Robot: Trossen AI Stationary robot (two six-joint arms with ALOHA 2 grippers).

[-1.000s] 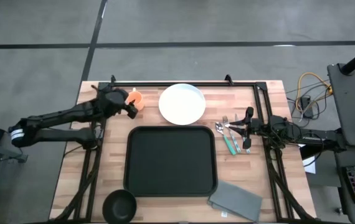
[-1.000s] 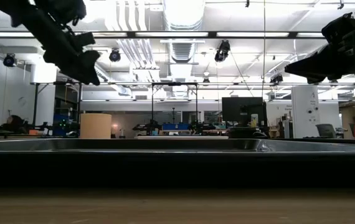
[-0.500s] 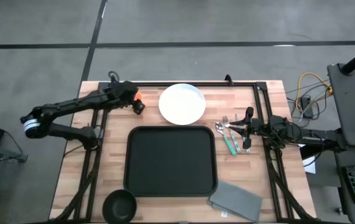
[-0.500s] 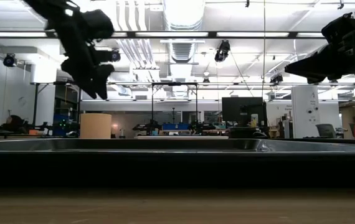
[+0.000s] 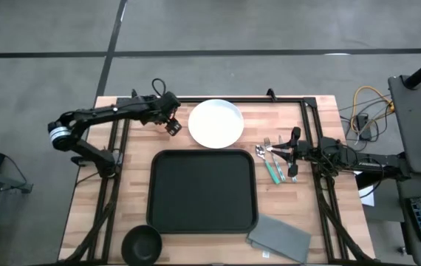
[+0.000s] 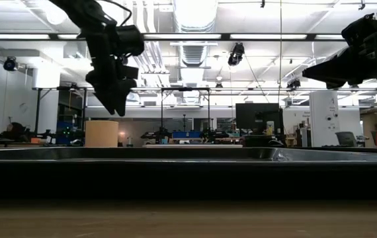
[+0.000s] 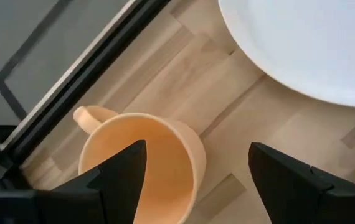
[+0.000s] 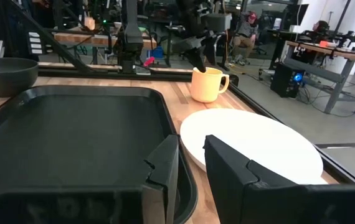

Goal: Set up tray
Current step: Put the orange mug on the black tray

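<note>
Left gripper (image 5: 172, 123) is seen poised above the orange mug (image 7: 141, 167) at the far left of the table (image 5: 92, 222), beside the white plate (image 5: 216, 123); its fingers (image 7: 123, 168) are spread apart, one over the mug's mouth, nothing held. Right gripper (image 5: 293, 155) is held near the right edge over the cutlery (image 5: 271, 161), fingers (image 8: 165, 165) nearly together with a narrow gap and nothing between them.

Nearest the front edge, a black bowl (image 5: 141, 244) and grey napkin (image 5: 279, 238) are noted. The tray (image 5: 203, 191) is placed mid-table, empty. Plate and mug are located beyond it, by the back rail.
</note>
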